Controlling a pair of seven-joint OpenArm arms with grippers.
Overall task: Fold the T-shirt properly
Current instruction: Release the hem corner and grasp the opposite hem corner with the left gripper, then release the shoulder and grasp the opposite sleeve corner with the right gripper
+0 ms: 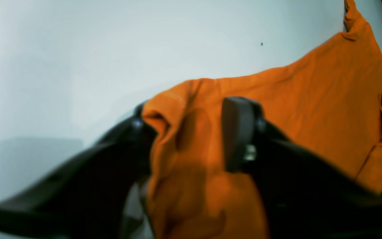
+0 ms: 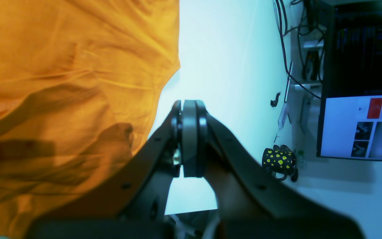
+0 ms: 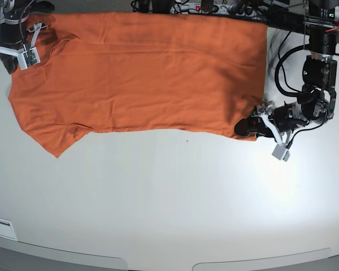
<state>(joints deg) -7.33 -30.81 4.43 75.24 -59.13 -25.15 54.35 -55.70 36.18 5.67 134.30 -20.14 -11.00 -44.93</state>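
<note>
The orange T-shirt [image 3: 147,73] lies spread flat across the far half of the white table [image 3: 169,197]. My left gripper [image 3: 246,127] sits at the shirt's near right corner. In the left wrist view its fingers [image 1: 237,132] stand apart on either side of a raised bunch of the T-shirt [image 1: 310,99], and the left gripper [image 1: 187,126] is open around that cloth. My right gripper [image 3: 11,59] is at the shirt's far left edge. In the right wrist view the right gripper [image 2: 190,109] is shut with pad against pad, holding nothing, and the T-shirt [image 2: 61,83] lies beside it.
Beyond the table edge, the right wrist view shows a monitor [image 2: 360,126], a black mug with yellow spots [image 2: 279,161] and hanging cables [image 2: 287,66]. Black cables [image 3: 282,62] loop by the left arm at the far right of the table.
</note>
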